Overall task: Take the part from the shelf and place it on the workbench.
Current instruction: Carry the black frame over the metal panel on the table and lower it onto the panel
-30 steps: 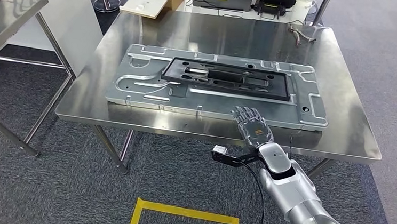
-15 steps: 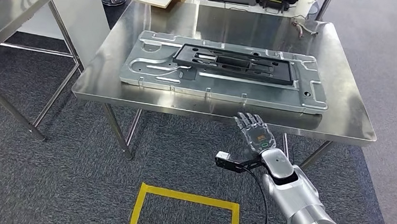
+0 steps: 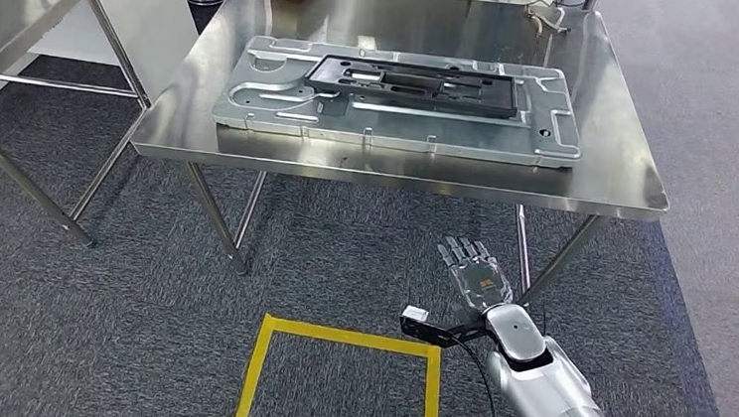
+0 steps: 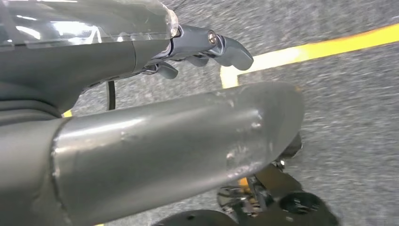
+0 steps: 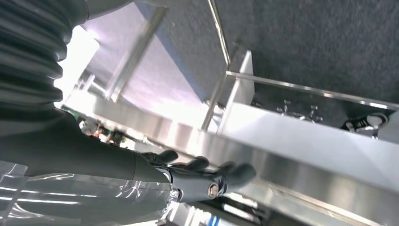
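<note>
Steel workbench (image 3: 609, 158) is the landmark, standing on grey carpet. Large silver plate (image 3: 254, 110) lies flat on its top, long side along the near edge, just inside it. Black frame part (image 3: 415, 85) rests on the plate, toward the far side. No readable writing anywhere. Yellow floor tape (image 3: 264, 360) marks a square in front of the workbench. Right hand (image 3: 472, 274) is below and in front of the near edge, by the right leg, palm down, fingers spread, holding nothing. Left hand (image 4: 207, 44): fingers over carpet; can't tell its state.
</note>
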Available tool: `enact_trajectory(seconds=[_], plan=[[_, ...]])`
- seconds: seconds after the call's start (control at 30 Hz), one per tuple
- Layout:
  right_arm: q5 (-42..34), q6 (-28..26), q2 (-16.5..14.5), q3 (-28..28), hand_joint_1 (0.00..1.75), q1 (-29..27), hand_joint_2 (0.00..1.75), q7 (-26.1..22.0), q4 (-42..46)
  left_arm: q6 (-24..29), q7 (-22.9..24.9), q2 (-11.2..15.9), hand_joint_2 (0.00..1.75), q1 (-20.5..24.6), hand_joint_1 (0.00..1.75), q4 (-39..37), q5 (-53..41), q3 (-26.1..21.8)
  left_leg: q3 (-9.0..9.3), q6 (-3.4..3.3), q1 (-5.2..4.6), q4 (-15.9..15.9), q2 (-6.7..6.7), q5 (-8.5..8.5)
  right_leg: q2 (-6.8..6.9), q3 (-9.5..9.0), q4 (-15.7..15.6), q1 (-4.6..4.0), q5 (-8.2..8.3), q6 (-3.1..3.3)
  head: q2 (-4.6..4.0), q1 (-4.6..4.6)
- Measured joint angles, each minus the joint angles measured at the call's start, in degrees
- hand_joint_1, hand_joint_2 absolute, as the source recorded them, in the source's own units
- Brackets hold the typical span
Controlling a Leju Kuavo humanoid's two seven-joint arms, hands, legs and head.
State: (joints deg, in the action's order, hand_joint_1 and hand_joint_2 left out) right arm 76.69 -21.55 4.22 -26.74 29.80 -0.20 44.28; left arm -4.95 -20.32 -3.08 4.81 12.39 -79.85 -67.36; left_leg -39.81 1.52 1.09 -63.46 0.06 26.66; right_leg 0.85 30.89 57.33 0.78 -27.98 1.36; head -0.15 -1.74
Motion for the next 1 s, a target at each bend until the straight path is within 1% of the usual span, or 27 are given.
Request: enact_trajectory(seconds=[0.03,0.07,0.1,0.13,0.17,0.2,0.23,0.3,0.33,0.37,0.4,0.43,0.47,0.5,0.57,0.6,0.63,0.67,0.7,0.73,0.77,0.8,0.83,0.87,0.93,0.97,1.0], plan=[[-0.1,-0.6,0.2,0.1,0.0,-0.8,1.75,0.0,-0.2,0.0,0.0,0.0,0.0,-0.1,0.0,0.0,0.0,0.0,-0.76,0.09,0.01,-3.4,0.01,3.1,0.04,0.82,0.0,-0.16,0.66,0.3,0.0,-0.01],[-0.2,-1.2,0.5,0.2,0.0,-1.6,1.75,-0.1,-0.3,0.0,0.0,0.0,0.0,-0.1,0.0,0.0,0.1,0.0,-1.32,0.16,0.02,-7.0,0.01,5.36,0.11,1.7,0.1,-0.35,1.33,0.47,0.0,0.0],[-0.3,-1.5,0.6,0.3,0.0,-2.3,1.75,-0.1,-0.5,0.0,0.0,0.0,0.0,-0.1,0.0,0.0,0.1,-0.1,-1.46,0.18,0.01,-10.0,0.01,6.25,0.15,2.64,0.2,-0.55,2.01,0.53,0.0,0.0],[-0.3,-1.6,0.7,0.3,0.0,-2.8,1.75,-0.1,-0.7,0.0,0.0,0.0,0.0,-0.1,0.0,0.0,0.1,-0.1,-0.94,0.11,-0.02,-11.5,0.0,5.65,0.17,3.62,0.3,-0.74,2.66,0.57,0.0,-0.01],[-0.3,-1.6,0.7,0.3,0.0,-3.1,1.75,-0.2,-0.9,0.0,0.0,0.0,0.0,-0.1,0.0,0.0,0.1,-0.1,0.42,-0.09,-0.07,-11.3,-0.01,4.07,0.14,4.65,0.5,-0.9,3.3,0.58,0.0,-0.01],[-0.3,-1.6,0.7,0.4,0.0,-3.3,1.75,-0.2,-1.0,0.0,0.0,0.0,0.0,-0.1,0.0,0.0,0.1,-0.1,2.73,-0.44,-0.23,-9.2,-0.03,2.46,0.08,5.61,0.7,-1.03,3.92,0.57,0.0,-0.01],[-0.3,-1.6,0.7,0.5,0.0,-3.4,1.75,-0.2,-1.1,0.0,0.0,0.0,0.0,0.0,0.0,0.0,0.1,-0.1,5.78,-0.94,-0.44,-5.5,-0.07,1.98,0.02,6.4,1.0,-1.15,4.48,0.47,0.0,-0.01],[-0.7,-1.8,0.8,0.7,0.0,-3.6,1.75,-0.3,-1.1,0.1,0.0,0.1,0.0,0.3,0.0,0.0,0.1,-0.1,11.53,-1.8,-0.89,2.7,-0.11,3.48,0.02,7.29,1.3,-1.29,5.47,0.06,0.0,-0.01],[-1.3,-2.2,0.8,1.1,0.0,-3.9,1.75,-0.5,-1.2,0.1,0.0,0.2,0.0,0.5,0.0,0.0,0.2,-0.1,13.01,-2.11,-1.09,5.2,-0.12,4.47,0.11,7.4,1.3,-1.25,6.0,-0.26,0.0,0.0],[-2.0,-2.8,0.9,1.5,0.0,-4.5,1.75,-0.9,-1.3,0.1,-0.1,0.2,0.0,0.5,0.0,0.0,0.4,-0.2,13.5,-2.34,-1.23,6.5,-0.12,4.57,0.21,7.39,1.1,-1.18,6.57,-0.59,0.0,0.0],[-3.1,-4.0,0.9,2.3,0.0,-5.5,1.75,-1.5,-1.4,0.1,-0.1,0.1,0.0,0.4,0.0,0.0,0.6,-0.4,13.26,-2.63,-1.13,6.8,-0.1,4.05,0.26,7.39,0.9,-1.12,7.0,-0.95,0.0,0.0],[-4.5,-5.5,0.7,3.4,0.0,-7.0,1.75,-2.2,-1.6,0.1,-0.1,0.0,0.0,0.2,0.0,0.0,0.9,-0.7,12.94,-2.97,-1.0,7.1,-0.09,3.25,0.12,7.51,1.0,-1.04,6.59,-1.31,0.0,0.01],[-5.8,-7.2,0.4,4.8,0.0,-8.9,1.75,-3.0,-1.8,0.2,-0.1,-0.1,0.0,0.1,0.0,0.0,1.3,-1.0,12.45,-3.39,-0.79,7.4,-0.06,2.39,-0.11,7.82,1.9,-0.95,4.95,-1.64,0.0,0.01],[-7.4,-8.9,0.0,6.4,0.0,-10.8,1.31,-4.0,-2.1,0.3,-0.1,-0.2,0.0,-0.1,0.0,0.0,1.6,-1.3,11.81,-3.69,-0.59,7.6,-0.03,1.53,-0.37,8.38,3.9,-0.81,2.23,-1.95,0.0,0.01],[-10.9,-12.0,-1.2,10.1,0.0,-14.5,0.44,-6.1,-3.0,0.8,-0.2,-0.4,0.0,-0.4,0.0,0.0,2.2,-1.9,10.05,-4.0,-0.6,7.6,-0.01,0.06,-0.68,9.75,10.4,-0.38,-3.96,-2.46,0.0,0.01],[-12.9,-13.4,-1.9,12.1,0.0,-16.1,0.0,-7.3,-3.7,1.0,-0.3,-0.5,0.0,-0.5,0.0,0.0,2.6,-2.2,9.08,-3.89,-0.58,7.5,0.04,-0.62,-0.71,10.15,13.7,-0.17,-5.4,-2.72,0.0,0.01],[-14.8,-14.6,-2.7,14.4,0.0,-17.7,0.0,-8.6,-4.5,1.2,-0.4,-0.7,0.0,-0.7,0.0,0.0,2.9,-2.6,8.0,-3.73,-0.53,7.3,0.13,-1.25,-0.71,9.99,16.0,0.07,-5.22,-2.98,0.0,0.01],[-16.4,-15.4,-3.4,16.6,0.0,-19.1,0.0,-9.7,-5.5,1.4,-0.4,-0.8,0.0,-0.8,0.0,0.0,3.1,-3.0,6.91,-3.49,-0.45,7.0,0.26,-1.81,-0.7,9.04,16.6,0.33,-3.78,-3.25,0.0,0.01],[-17.9,-16.1,-4.1,18.8,0.0,-20.3,0.0,-10.9,-6.5,1.6,-0.5,-0.9,0.0,-0.9,0.0,0.0,3.3,-3.3,5.8,-3.19,-0.33,6.5,0.39,-2.29,-0.67,7.14,15.4,0.63,-2.0,-3.49,0.0,0.01],[-19.5,-16.7,-4.6,20.7,0.0,-21.3,0.0,-12.1,-7.6,1.9,-0.5,-1.1,0.0,-1.0,0.0,0.0,3.5,-3.7,4.79,-2.83,-0.25,6.0,0.52,-2.68,-0.58,4.35,12.6,0.93,-0.96,-3.7,0.0,0.0],[-21.2,-17.1,-4.9,22.7,0.0,-22.1,0.0,-13.5,-8.9,2.1,-0.5,-1.2,0.0,-1.1,0.0,0.0,3.6,-4.0,3.92,-2.47,-0.24,5.3,0.62,-2.98,-0.49,1.08,8.4,1.06,-1.25,-3.81,0.0,0.0],[-23.1,-17.5,-5.2,24.8,0.0,-22.9,0.0,-15.0,-10.6,2.4,-0.6,-1.3,0.0,-1.1,0.0,0.0,3.8,-4.2,3.31,-2.08,-0.27,4.7,0.7,-3.25,-0.42,-1.7,4.6,1.07,-2.35,-3.64,0.0,-0.01],[-24.8,-17.8,-5.5,27.3,0.0,-23.7,0.0,-16.4,-12.6,2.7,-0.7,-1.4,0.0,-1.2,0.0,0.0,4.0,-4.5,3.0,-1.68,-0.34,4.4,0.74,-3.57,-0.34,-3.59,1.8,0.97,-3.58,-3.31,0.0,-0.01],[-26.4,-17.8,-5.7,30.0,0.0,-24.7,0.0,-17.5,-14.8,2.9,-0.9,-1.6,0.0,-1.3,0.0,0.0,4.2,-4.8,2.86,-1.32,-0.36,4.2,0.74,-3.94,-0.32,-4.46,0.3,0.74,-4.32,-2.84,0.0,-0.01],[-28.2,-17.0,-5.8,34.7,0.0,-26.6,0.0,-18.0,-19.3,3.3,-1.1,-1.8,0.0,-1.5,0.0,0.0,4.3,-5.4,2.66,-0.54,-0.12,4.1,0.69,-4.03,-0.07,-3.99,0.1,0.58,-3.75,-1.63,0.0,0.0],[-28.1,-16.3,-5.8,36.5,0.0,-27.5,0.0,-17.1,-21.4,3.8,-0.6,-2.1,0.0,-1.4,0.0,0.0,4.7,-5.6,2.3,-0.28,0.02,3.3,0.65,-2.62,0.01,-3.44,0.1,0.54,-3.14,-1.02,0.0,-0.01],[-27.5,-15.4,-5.7,38.0,0.0,-28.1,0.0,-15.6,-23.2,5.1,0.5,-3.0,0.0,-0.9,0.0,0.0,5.3,-5.8,1.65,-0.08,0.13,1.5,0.6,-0.07,0.1,-2.65,0.1,0.53,-2.41,-0.48,0.0,-0.01]])
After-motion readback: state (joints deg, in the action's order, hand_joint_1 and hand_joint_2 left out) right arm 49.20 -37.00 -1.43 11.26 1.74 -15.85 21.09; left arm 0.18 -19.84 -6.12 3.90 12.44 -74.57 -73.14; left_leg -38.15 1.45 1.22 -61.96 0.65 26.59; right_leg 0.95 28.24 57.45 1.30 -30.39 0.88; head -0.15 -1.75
